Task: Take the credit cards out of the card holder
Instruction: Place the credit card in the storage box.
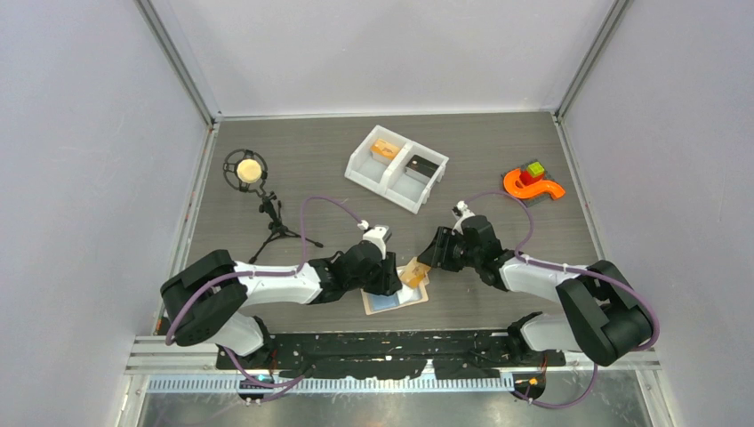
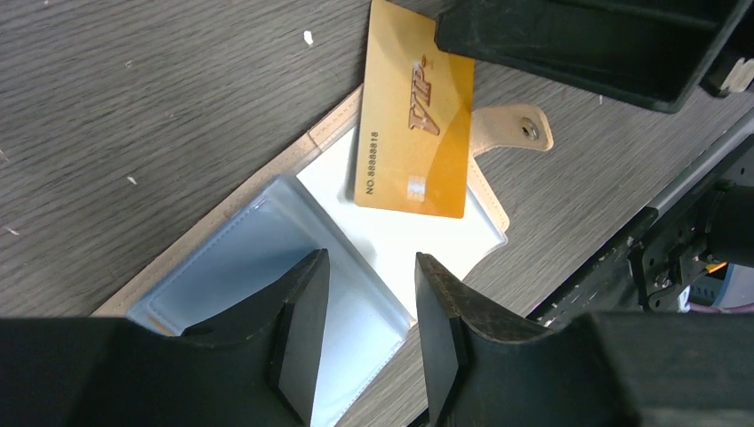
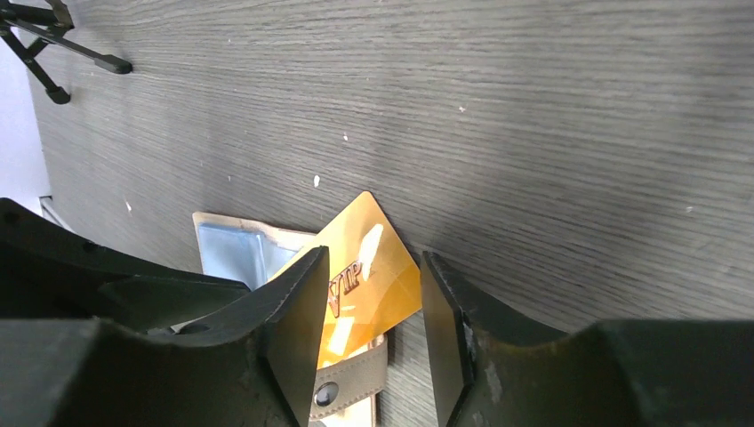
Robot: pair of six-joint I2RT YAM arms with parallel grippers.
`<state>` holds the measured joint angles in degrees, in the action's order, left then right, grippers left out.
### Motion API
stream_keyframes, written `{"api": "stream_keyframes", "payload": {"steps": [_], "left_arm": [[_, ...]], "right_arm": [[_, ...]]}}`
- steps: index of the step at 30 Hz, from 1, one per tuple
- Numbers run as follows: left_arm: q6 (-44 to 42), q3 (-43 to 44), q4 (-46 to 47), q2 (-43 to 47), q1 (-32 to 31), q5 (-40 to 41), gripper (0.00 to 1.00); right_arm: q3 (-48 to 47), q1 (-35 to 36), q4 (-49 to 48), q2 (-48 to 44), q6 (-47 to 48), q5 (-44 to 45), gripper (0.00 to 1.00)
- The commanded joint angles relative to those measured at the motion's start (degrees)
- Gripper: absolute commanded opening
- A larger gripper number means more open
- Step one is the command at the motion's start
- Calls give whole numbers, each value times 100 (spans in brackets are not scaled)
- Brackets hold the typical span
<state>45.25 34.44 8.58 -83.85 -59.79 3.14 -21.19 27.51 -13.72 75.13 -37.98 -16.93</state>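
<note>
Gold credit card (image 2: 413, 124) atop open card holder (image 2: 233, 245)

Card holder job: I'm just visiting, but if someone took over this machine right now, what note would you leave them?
Left tool: open, over the card holder, above its blue lining.
Right tool: open, above the gold card, not gripping it.
The holder lies unfolded on the table between the tools; the gold card rests across one half, overhanging its edge.
Done: holder opened, card looks free of its sleeve.
Left: lift that card clear and set it down. The visible sleeves look empty, though the left tool hides part.
</note>
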Motion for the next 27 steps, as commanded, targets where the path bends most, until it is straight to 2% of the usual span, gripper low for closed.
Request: {"api": "stream_keyframes", "payload": {"steps": [1,10,18,22,27], "left_arm": [[214,-91,465,-12,51,3,43],[592,-151,878,-200,96,-132,45],[1335,-405,1519,-400,204,-261,46],[1535,-466,1499,-310,205,-109,46],[1539,-436,1471,-346,209,-120,45]], "right_arm": [[295,6,56,71,-169,-61,47],[468,79,50,111,-377,5,37],[603,135,-79,203,-507,22,31],[662,176,-208,205,-541,-15,23],[803,186,-736,240,-755,-322,21]]}}
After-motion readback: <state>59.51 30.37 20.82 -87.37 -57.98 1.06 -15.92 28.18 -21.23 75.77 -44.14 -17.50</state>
